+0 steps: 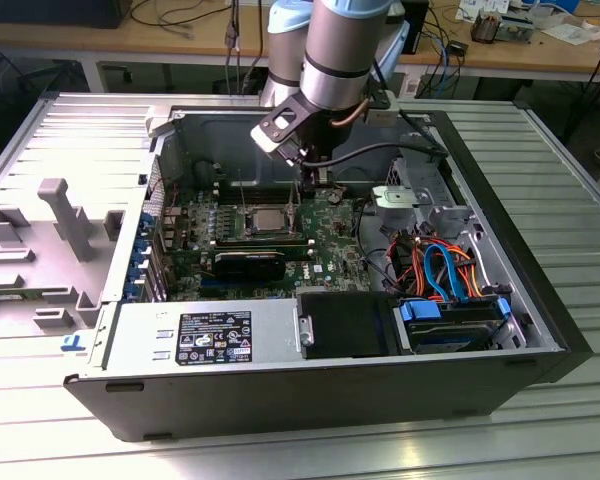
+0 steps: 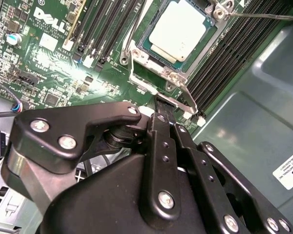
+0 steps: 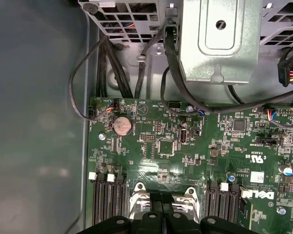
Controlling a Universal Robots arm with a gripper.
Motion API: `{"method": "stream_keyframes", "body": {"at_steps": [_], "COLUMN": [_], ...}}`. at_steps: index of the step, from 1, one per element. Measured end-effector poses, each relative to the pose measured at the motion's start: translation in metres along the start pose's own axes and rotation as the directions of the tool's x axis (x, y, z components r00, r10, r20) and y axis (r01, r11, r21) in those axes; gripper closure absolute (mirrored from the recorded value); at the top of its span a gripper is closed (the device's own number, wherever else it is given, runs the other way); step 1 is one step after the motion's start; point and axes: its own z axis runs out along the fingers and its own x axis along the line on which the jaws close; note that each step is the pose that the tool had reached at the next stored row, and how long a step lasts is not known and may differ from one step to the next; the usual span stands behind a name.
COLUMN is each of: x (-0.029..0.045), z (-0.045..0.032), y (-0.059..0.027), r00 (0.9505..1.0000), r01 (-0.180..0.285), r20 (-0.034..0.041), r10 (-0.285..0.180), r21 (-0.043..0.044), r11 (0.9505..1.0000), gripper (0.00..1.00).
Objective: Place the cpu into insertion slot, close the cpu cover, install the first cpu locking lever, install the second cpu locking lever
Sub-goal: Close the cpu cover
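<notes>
Ribbed grey metal tabletop [image 1: 570,200], with wooden desks behind. Carries an open black computer case [image 1: 310,395], side panel off. Inside the case, on its floor: green board [image 1: 325,255]; grey power supply box [image 1: 205,335] along the wall nearest in the exterior view; blue and orange cables [image 1: 445,270] toward the corner at the exterior view's right.

Grey arm [image 1: 335,50] with black gripper [image 1: 315,188]. Hangs from above into the case, low over the board, at the edge opposite to the power supply box, just beside the insertion slot [image 1: 248,222]. Both fingers [image 3: 151,217] drawn close together, almost no gap between them. Nothing is pinched there.

Small square cpu [image 2: 183,29]. Sits already in the insertion slot, near the middle of the board, silver top upward. Thin silver cpu cover [image 2: 154,63]. Stands open, tilted up at the slot's edge beside the gripper, with the silver top uncovered. Two thin lever wires [image 2: 263,15], one on each side of the slot; cannot tell if latched. Long black memory slots [image 2: 102,29] at both sides of the slot. In the first wrist view, round coin battery [image 3: 122,126] on the board and metal cage [image 3: 219,39] past the board edge.
</notes>
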Motion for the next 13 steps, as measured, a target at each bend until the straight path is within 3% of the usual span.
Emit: {"method": "stream_keyframes", "body": {"at_steps": [13], "x": [0.0005], "z": [0.0008], "y": [-0.009], "r00": [1.0], "r01": [0.0], "r20": [0.0001], "r10": [0.0], "r21": [0.0], "r11": [1.0], "gripper": [0.89]}}
